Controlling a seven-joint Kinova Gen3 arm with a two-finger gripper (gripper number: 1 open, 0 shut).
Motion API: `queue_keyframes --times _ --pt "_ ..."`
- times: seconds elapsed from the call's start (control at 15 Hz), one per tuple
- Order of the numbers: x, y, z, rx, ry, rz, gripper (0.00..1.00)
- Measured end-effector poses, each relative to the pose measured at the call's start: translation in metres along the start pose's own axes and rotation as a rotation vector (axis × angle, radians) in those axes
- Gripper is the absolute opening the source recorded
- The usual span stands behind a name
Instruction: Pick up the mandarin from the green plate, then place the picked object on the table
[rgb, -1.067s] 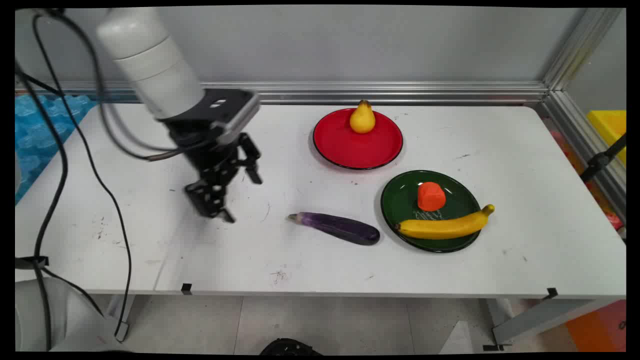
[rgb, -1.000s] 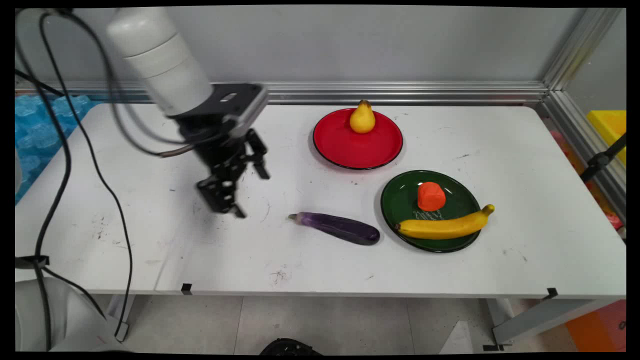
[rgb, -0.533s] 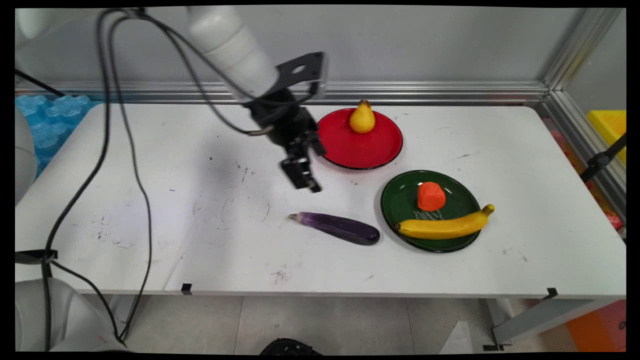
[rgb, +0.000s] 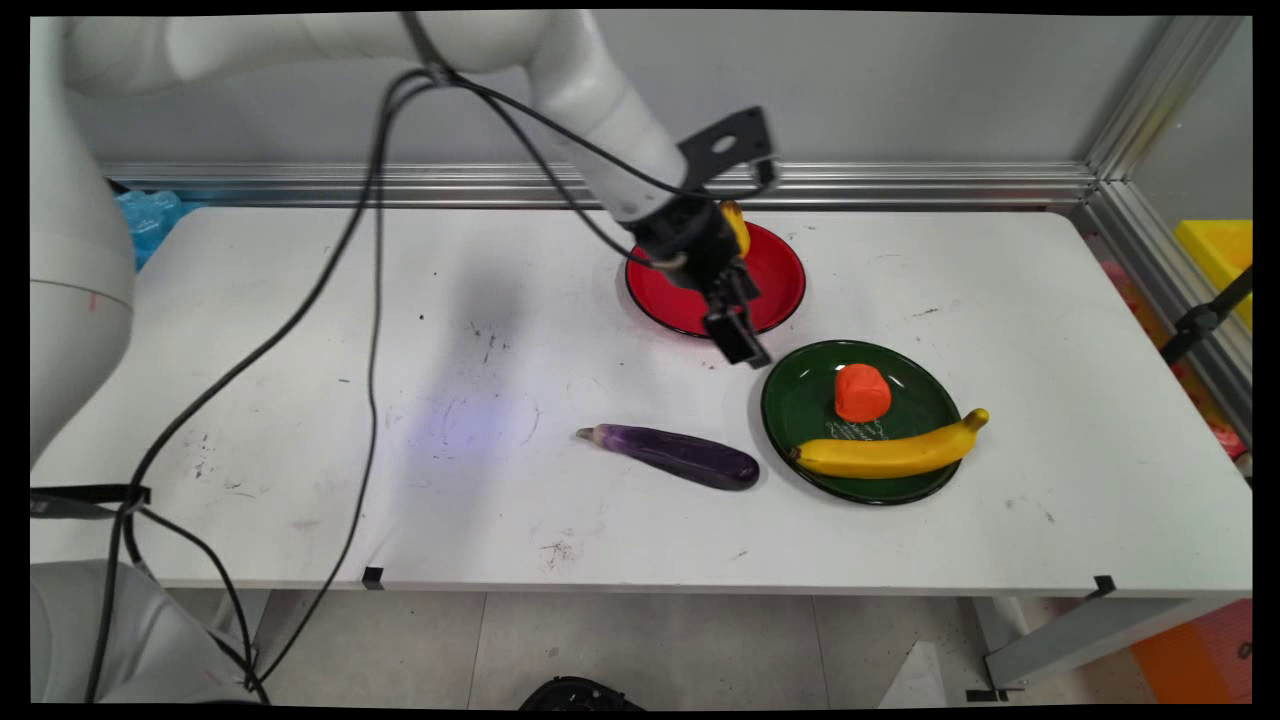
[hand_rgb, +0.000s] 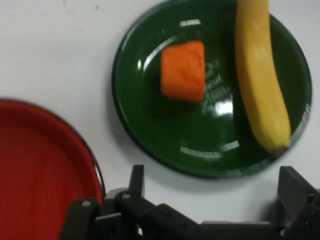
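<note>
Gripper (rgb: 742, 335) empty, jaws spread, between red plate (rgb: 775, 290) and green plate (rgb: 805, 405).
Orange block (hand_rgb: 183, 70) nearest; centre over it, clear of banana (hand_rgb: 260, 80) alongside.

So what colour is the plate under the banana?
Dark green plate, clearest in the hand view.

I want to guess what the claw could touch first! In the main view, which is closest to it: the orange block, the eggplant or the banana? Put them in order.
From the gripper:
1. Orange block, just right, on the green plate.
2. Eggplant, nearer the camera, on the table.
3. Banana, on the plate's near right edge.
</note>
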Motion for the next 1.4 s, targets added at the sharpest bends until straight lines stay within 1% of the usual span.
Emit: queue_keyframes --times 0.27,0.53,0.8,1.07,1.13,1.4 --pt "0.018 -0.009 0.047 -0.002 0.032 -0.016 1.00" --pt "0.027 -0.015 0.088 -0.011 0.046 -0.029 1.00" --pt "0.032 -0.016 0.120 -0.022 0.048 -0.035 1.00" --pt "0.034 -0.016 0.140 -0.037 0.046 -0.029 1.00" --pt "0.034 -0.016 0.143 -0.039 0.046 -0.027 0.00" --pt "0.036 -0.015 0.153 -0.050 0.047 -0.009 0.00"
